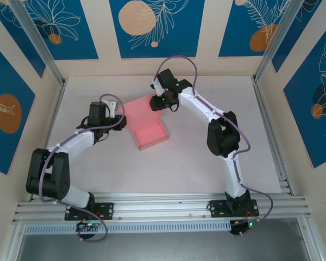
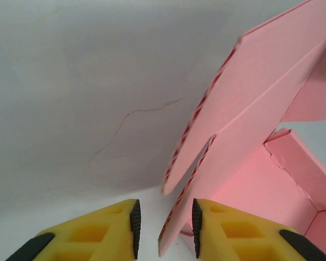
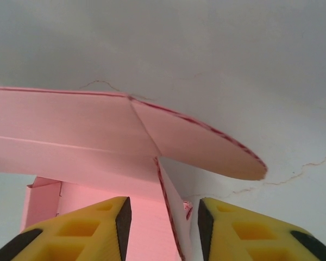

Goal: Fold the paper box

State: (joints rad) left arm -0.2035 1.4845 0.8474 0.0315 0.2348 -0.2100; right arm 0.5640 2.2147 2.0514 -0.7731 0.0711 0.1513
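While paper box sits half-folded, L claw & R claw spread, astride it.

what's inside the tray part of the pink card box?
Tray of the salmon-pink card box: only its own bare pink floor and low walls are visible, nothing loose. The strip at its far end under the tilted lid panel is covered, so unconfirmed.

Salmon-pink paper box, white table, blue leaf-patterned wall panels
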